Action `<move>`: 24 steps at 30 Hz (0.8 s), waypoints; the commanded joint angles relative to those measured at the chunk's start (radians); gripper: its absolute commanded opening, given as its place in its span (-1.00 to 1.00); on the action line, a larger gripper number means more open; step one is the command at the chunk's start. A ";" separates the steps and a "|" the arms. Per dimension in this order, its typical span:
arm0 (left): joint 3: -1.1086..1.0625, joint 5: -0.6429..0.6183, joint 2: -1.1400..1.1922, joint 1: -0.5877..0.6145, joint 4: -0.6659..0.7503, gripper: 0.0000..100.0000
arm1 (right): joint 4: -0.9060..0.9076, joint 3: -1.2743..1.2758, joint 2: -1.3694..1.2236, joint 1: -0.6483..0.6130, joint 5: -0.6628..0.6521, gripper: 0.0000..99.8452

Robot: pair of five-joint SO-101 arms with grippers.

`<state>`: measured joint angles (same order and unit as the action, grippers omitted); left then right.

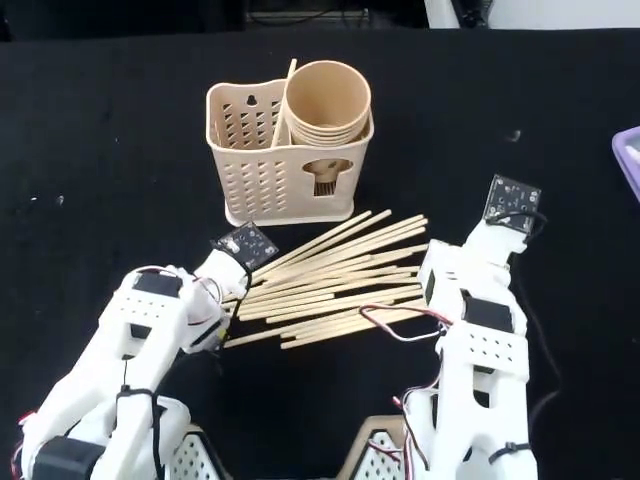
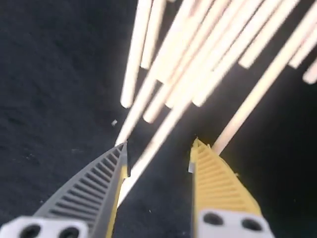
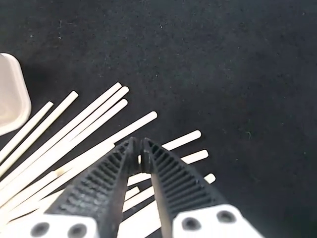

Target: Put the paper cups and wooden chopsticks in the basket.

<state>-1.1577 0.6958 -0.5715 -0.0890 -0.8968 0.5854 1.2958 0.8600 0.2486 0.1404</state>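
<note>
A beige slotted basket (image 1: 262,172) stands at the back of the black table. A stack of paper cups (image 1: 327,102) sits in its right compartment, and one chopstick (image 1: 291,70) pokes up beside them. Several wooden chopsticks (image 1: 335,278) lie fanned on the table in front of it. My left gripper (image 2: 158,148) is open low over the fan's left ends, with one chopstick (image 2: 148,153) running between its grey and yellow fingers (image 2: 213,173). My right gripper (image 3: 138,145) is shut, its black tips just above the chopsticks' (image 3: 94,124) right ends.
A purple object (image 1: 628,155) sits at the table's right edge. Both white arms (image 1: 150,340) (image 1: 480,330) come in from the front edge on either side of the chopsticks. The basket's corner (image 3: 10,99) shows in the right wrist view.
</note>
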 commanded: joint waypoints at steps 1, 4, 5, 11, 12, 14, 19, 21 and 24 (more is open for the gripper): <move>0.004 0.063 0.002 -0.004 -0.034 -0.58 | -0.025 -0.004 0.018 -0.008 0.003 -0.94; -0.030 0.072 0.002 -0.004 -0.029 -0.58 | -0.025 -0.004 0.018 -0.008 0.003 -0.94; -0.038 0.072 0.002 -0.004 -0.029 -0.58 | -0.025 -0.004 0.018 -0.008 0.003 -0.94; -0.042 0.072 -0.002 -0.004 -0.029 -0.72 | -0.026 -0.004 0.018 -0.008 0.003 -0.94; -0.039 0.072 -0.006 -0.004 -0.031 -0.80 | -0.026 -0.004 0.018 -0.008 0.003 -0.94; -0.033 0.069 -0.009 -0.004 -0.035 -0.95 | -0.026 -0.004 0.018 -0.006 0.003 -0.94; -0.033 0.069 -0.009 -0.004 -0.038 -0.95 | -0.029 -0.004 0.018 -0.005 0.003 -0.94; -0.033 0.071 -0.009 -0.005 -0.040 -0.94 | -0.029 -0.004 0.018 -0.003 0.003 -0.94; -0.021 0.074 -0.011 -0.005 -0.072 -0.94 | -0.037 0.005 0.018 -0.003 0.003 -0.94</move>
<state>-1.2052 0.7649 -0.5823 -0.0967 -0.9306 0.5823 1.2958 0.8600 0.2486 0.1404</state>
